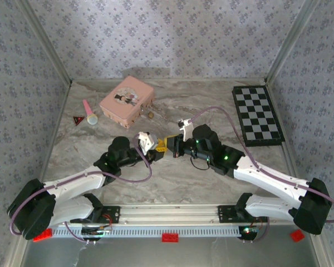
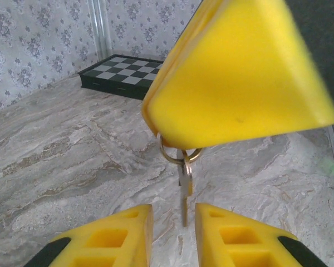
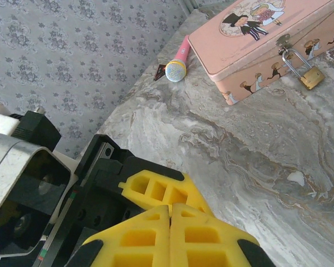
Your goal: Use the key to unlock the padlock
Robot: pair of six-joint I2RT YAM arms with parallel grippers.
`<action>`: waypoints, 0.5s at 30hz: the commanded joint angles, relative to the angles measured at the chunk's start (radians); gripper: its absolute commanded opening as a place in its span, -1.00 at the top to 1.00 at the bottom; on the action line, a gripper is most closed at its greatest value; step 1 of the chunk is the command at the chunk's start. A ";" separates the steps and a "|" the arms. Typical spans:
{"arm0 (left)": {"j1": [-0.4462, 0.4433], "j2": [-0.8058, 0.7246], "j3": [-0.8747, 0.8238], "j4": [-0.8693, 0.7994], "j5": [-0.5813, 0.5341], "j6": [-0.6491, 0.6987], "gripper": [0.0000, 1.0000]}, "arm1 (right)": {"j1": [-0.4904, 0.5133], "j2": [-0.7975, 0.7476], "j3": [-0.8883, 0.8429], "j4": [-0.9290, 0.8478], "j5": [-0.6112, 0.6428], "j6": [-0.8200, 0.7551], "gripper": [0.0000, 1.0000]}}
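Observation:
The small brass padlock point(image 3: 310, 77) hangs by its grey shackle from the clasp of the pink tin point(image 3: 256, 39), and it also shows beside the tin point(image 1: 150, 114). My right gripper point(image 3: 170, 218) is shut on the key's ring, which its fingers hide in the right wrist view. In the left wrist view the silver key point(image 2: 184, 183) dangles from the ring point(image 2: 172, 154) under the right fingers point(image 2: 239, 72). Its blade hangs in the gap of my open left gripper point(image 2: 174, 222), touching neither finger. The two grippers meet mid-table, left point(image 1: 157, 149) and right point(image 1: 168, 146).
The pink tin point(image 1: 125, 100) lies at the back centre-left. A pink toy microphone point(image 1: 90, 113) and a small red triangle point(image 1: 77, 119) lie to its left. A chessboard point(image 1: 258, 115) sits at the back right. Patterned walls enclose the marble table.

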State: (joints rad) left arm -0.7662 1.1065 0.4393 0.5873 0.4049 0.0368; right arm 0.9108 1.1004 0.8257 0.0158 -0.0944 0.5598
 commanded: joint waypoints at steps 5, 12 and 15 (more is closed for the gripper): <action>-0.006 -0.018 0.009 0.028 0.032 0.030 0.57 | 0.009 0.005 0.022 -0.008 0.003 0.003 1.00; -0.003 -0.009 0.038 -0.036 0.025 0.030 0.88 | 0.008 0.004 0.015 -0.021 0.038 0.008 1.00; -0.002 -0.007 0.042 -0.040 0.021 0.027 1.00 | 0.009 -0.002 0.007 -0.022 0.065 0.015 1.00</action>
State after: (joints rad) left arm -0.7662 1.1069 0.4442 0.5625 0.4084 0.0551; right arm 0.9127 1.1034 0.8257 0.0021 -0.0727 0.5610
